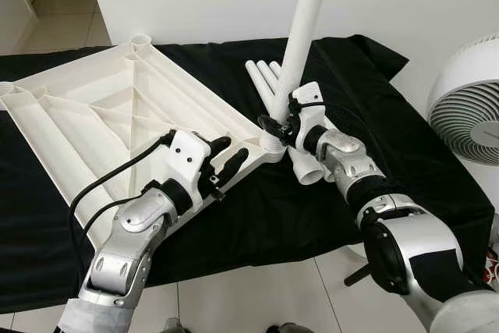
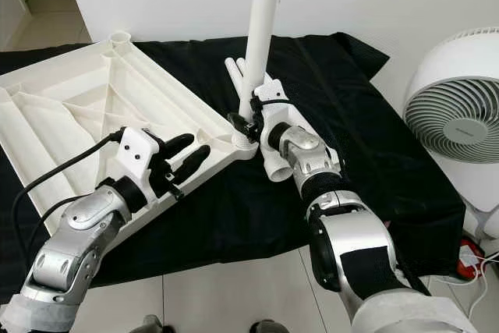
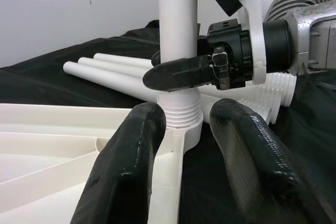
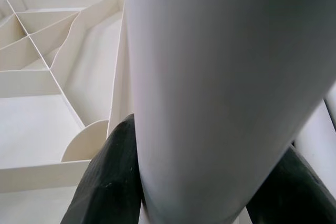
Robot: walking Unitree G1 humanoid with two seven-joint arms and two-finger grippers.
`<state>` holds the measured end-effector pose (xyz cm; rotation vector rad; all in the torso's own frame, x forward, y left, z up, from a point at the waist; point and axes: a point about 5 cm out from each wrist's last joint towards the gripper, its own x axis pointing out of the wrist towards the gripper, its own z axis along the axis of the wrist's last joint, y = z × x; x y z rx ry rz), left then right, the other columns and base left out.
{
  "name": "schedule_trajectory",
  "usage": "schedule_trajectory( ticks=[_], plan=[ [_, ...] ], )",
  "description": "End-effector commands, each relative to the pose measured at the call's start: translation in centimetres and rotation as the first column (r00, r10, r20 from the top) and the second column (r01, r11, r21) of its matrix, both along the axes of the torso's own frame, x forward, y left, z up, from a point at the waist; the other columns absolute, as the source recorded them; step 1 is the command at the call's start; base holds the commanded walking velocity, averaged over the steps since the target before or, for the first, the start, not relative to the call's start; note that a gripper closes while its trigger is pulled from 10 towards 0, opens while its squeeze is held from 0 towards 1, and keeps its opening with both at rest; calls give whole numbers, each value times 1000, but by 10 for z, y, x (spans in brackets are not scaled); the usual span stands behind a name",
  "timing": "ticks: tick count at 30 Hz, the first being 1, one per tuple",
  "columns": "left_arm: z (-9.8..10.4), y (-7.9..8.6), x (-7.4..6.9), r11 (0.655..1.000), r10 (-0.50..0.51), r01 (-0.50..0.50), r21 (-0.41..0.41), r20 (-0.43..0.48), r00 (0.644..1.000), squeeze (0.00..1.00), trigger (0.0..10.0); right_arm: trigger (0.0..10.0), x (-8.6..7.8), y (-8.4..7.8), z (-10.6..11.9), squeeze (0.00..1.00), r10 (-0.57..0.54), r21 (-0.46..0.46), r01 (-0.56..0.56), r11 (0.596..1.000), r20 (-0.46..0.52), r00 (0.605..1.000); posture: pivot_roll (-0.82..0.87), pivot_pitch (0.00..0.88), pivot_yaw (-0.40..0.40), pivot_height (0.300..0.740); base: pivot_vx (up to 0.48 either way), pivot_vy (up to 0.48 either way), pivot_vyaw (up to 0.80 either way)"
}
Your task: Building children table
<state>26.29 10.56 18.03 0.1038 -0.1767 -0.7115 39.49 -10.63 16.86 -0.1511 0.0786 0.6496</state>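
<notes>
Where the right gripper point(image 1: 282, 120) meets the upright table leg point(image 1: 306, 17), its two black fingers point(image 4: 107, 182) are clamped on either side of the white tube, low down, just above the threaded collar that sits in the corner socket point(image 3: 181, 124) of the tabletop. Left gripper point(image 1: 226, 160) hovers just beside that same corner, over the tabletop's near edge, fingers point(image 3: 123, 166) spread with nothing between them; from the left wrist view they point straight at the base of the leg, apart from it. Tabletop point(image 1: 93, 111) lies upside down on the black cloth point(image 1: 265, 216), ribbed underside showing, white plastic, with a second round socket point(image 1: 141, 40) at its far corner. Leg stands close to vertical, tilting slightly to the robot's right, top end out of frame. Spare legs point(image 1: 261, 79) lie flat on the cloth behind the gripped one, bundled side by side, threaded ends toward the robot and one open end point(image 1: 310, 173) just below the right wrist. White fan point(image 2: 456, 115) stands on the robot's right, beyond the cloth edge. Pale floor tiles point(image 1: 257, 294) show along the near side.
</notes>
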Motion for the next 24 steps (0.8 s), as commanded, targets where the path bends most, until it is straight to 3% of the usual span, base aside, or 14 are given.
schedule_trajectory(
  ticks=[1,12,17,20,24],
  plan=[
    [2,-2,-3,1000,1,-1,1,9,1000,0,10000,10000,-8,-5,-31,0,-32,-66,23,998,-139,990,-4,66,-9,740,0,0,0],
    [1,-2,-4,1000,0,0,0,8,1000,0,10000,10000,-9,-6,-38,0,-80,-87,69,994,-133,988,-1,55,-12,740,0,0,0],
    [0,-3,-5,1000,-4,4,0,7,1000,0,10000,10000,-12,-4,-46,0,-232,10,235,972,-117,966,-5,49,-13,740,0,0,0],
    [0,-3,-5,1000,-5,5,-1,7,1000,0,10000,10000,-12,-2,-47,0,-267,40,274,961,-128,955,-5,49,-13,740,0,0,0],
    [0,-5,-4,1000,-10,10,-2,7,1000,0,10000,10000,-12,1,-47,0,-370,85,382,920,-128,920,-11,45,-12,740,0,0,0]
  ],
)
